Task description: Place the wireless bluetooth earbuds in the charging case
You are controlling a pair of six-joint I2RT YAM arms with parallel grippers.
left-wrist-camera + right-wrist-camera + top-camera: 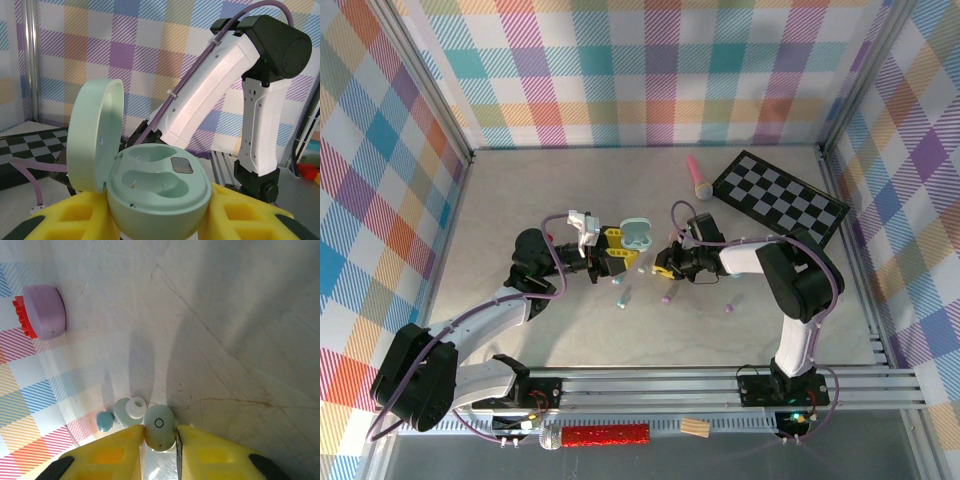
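- The right claw (160, 440) is open around a mint bud (160, 426), with its pads at 3 and 9 o'clock of the round head.
- The left claw (615, 250) is clamped on the open case (160, 185). Both sockets look empty.
- In the top view the case is near, at 10 o'clock from the right claw.
- I judge the bud is very light, hard and glossy, so it may slip or turn. Grip the head gently and leave the stem free.
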